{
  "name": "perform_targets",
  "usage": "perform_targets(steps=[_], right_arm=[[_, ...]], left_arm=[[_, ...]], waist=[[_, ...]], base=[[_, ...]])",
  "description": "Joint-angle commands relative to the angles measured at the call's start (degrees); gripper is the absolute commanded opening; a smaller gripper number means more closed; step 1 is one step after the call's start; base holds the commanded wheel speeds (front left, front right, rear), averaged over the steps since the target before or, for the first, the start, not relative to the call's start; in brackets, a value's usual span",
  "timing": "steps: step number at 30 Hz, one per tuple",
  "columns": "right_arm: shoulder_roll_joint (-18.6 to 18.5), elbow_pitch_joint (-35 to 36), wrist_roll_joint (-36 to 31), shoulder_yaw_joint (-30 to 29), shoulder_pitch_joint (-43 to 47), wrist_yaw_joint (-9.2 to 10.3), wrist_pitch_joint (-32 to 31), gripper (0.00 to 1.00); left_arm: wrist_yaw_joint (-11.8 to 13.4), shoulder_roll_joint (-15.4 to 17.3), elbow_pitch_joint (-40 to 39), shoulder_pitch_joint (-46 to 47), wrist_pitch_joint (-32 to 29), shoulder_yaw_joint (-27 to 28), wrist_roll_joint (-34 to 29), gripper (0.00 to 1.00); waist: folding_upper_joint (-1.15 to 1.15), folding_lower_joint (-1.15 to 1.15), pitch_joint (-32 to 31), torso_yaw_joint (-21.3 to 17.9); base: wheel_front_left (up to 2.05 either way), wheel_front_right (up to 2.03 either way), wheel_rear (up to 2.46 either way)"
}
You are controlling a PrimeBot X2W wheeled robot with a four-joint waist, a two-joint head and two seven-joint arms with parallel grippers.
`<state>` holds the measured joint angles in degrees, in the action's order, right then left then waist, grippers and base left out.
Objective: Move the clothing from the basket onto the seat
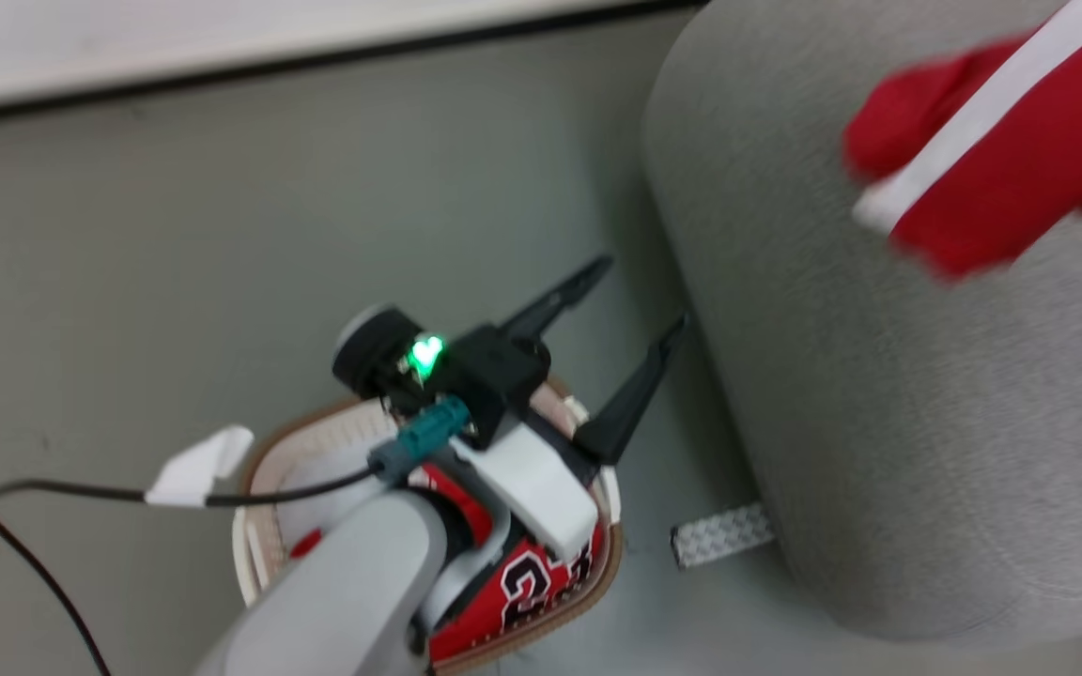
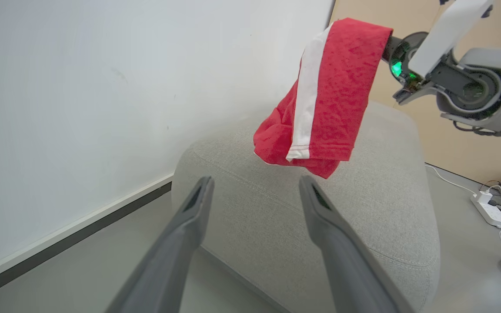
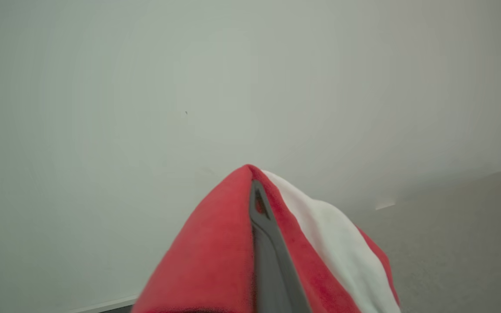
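My right gripper [image 3: 257,195] is clamped on a red garment [image 2: 328,100] hanging above the sofa [image 2: 320,243]. My left gripper [image 1: 640,305] stands wide apart by the basket [image 1: 297,427], where a jersey [image 1: 532,587] lies. Released near the rounded edge, the garment could slide off.

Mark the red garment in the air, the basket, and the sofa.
red garment [image 2: 337,87]: left wrist view, on its red panel beside the white stripe.
basket [image 1: 289,432]: head view, on its brown rim, upper left.
sofa [image 1: 879,422]: head view, on bare grey upholstery.
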<state>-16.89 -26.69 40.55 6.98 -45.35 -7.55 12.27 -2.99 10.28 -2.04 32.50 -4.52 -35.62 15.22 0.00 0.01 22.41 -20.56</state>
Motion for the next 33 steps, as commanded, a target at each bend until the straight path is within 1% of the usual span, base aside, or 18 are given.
perform_targets(steps=[1,4,7,10,13,16,17,18,19,20,22,23,26,29,32,33], right_arm=[[-1.31,-3.52,-2.31,-4.71,-5.75,0.12,-0.44,0.00],[-3.42,-9.93,-7.86,-12.69,-14.47,0.12,-0.46,0.00],[-5.88,-16.40,-14.65,-21.02,-22.21,0.12,0.05,0.00],[-7.91,-22.79,-23.34,-29.48,-27.20,0.12,0.99,0.00],[-7.66,-28.50,-32.29,-36.35,-27.85,0.12,1.58,0.00],[-5.63,-32.12,-39.08,-42.90,-25.58,0.12,2.19,0.00],[-4.75,-32.68,-40.94,-44.66,-24.80,0.12,2.44,0.05],[-3.73,-32.97,-42.24,-45.97,-24.21,0.12,2.57,0.23],[-2.63,-33.14,-43.84,-46.87,-23.36,0.12,2.62,0.50],[-1.84,-33.13,-45.00,-47.39,-22.31,0.12,2.77,1.00],[-0.07,-32.14,-47.74,-47.54,-19.97,0.13,2.96,1.00],[1.35,-31.26,-47.93,-47.44,-19.06,0.13,2.89,1.00],[4.68,-25.69,-49.22,-44.47,-14.50,0.12,2.92,1.00],[8.30,-18.97,-47.95,-40.15,-8.10,0.13,2.94,1.00],[10.53,-12.31,-45.30,-34.85,-1.48,0.13,2.93,1.00],[10.53,-12.31,-45.30,-34.85,-1.48,0.13,2.93,1.00]], left_arm=[[-0.34,0.40,-0.80,2.89,-0.17,0.70,-0.68,1.00],[-0.48,0.70,-1.85,5.78,0.00,1.47,-0.87,1.00],[-0.67,0.91,-2.45,7.46,0.70,2.35,-0.74,1.00],[-0.58,0.53,-2.52,8.19,1.75,2.74,-0.18,1.00],[-0.30,-0.04,-1.82,7.71,3.08,2.81,0.50,1.00],[-0.04,-0.40,-0.86,6.59,4.33,2.90,1.31,1.00],[0.02,-0.52,-0.53,6.21,4.66,2.91,1.51,1.00],[0.16,-0.50,-0.04,5.81,4.99,2.91,1.68,1.00],[0.33,-0.33,0.54,5.42,5.33,2.99,1.82,1.00],[0.41,-0.17,0.99,4.96,5.73,3.09,1.98,1.00],[0.78,0.34,2.01,3.70,6.49,3.35,2.32,1.00],[0.88,0.63,2.56,2.98,6.87,3.49,2.31,1.00],[1.33,1.40,3.82,0.64,7.70,3.95,2.77,1.00],[2.20,2.18,4.90,-2.11,8.64,4.79,3.65,1.00],[3.63,2.85,5.92,-5.09,9.59,6.10,4.95,1.00],[3.63,2.85,5.92,-5.09,9.59,6.10,4.95,1.00]], waist=[[0.00,-0.01,9.94,4.27],[0.00,-0.01,14.61,6.94],[0.00,-0.01,17.88,9.59],[0.00,-0.01,19.67,12.18],[0.00,-0.01,20.04,14.11],[0.00,-0.01,19.54,14.97],[0.00,-0.01,19.18,15.09],[0.00,-0.01,18.70,15.11],[0.00,-0.01,18.13,15.00],[0.00,-0.01,17.48,14.79],[0.00,-0.01,15.82,14.09],[0.00,-0.01,14.74,13.67],[0.00,-0.01,11.09,12.68],[0.00,-0.01,6.68,11.92],[0.00,-0.01,2.20,11.44],[0.00,-0.01,2.20,11.44]], base=[[0.00,0.00,0.00],[0.00,0.00,0.00],[0.00,0.00,0.00],[0.00,0.00,0.00],[0.00,0.00,0.00],[0.00,0.00,0.00],[0.00,0.00,0.00],[0.00,0.00,0.00],[0.00,0.00,0.00],[0.00,0.00,0.00],[0.00,0.00,0.00],[0.00,0.00,0.00],[0.00,0.00,0.00],[0.00,0.00,0.00],[0.00,0.00,0.00],[0.00,0.00,0.00]])
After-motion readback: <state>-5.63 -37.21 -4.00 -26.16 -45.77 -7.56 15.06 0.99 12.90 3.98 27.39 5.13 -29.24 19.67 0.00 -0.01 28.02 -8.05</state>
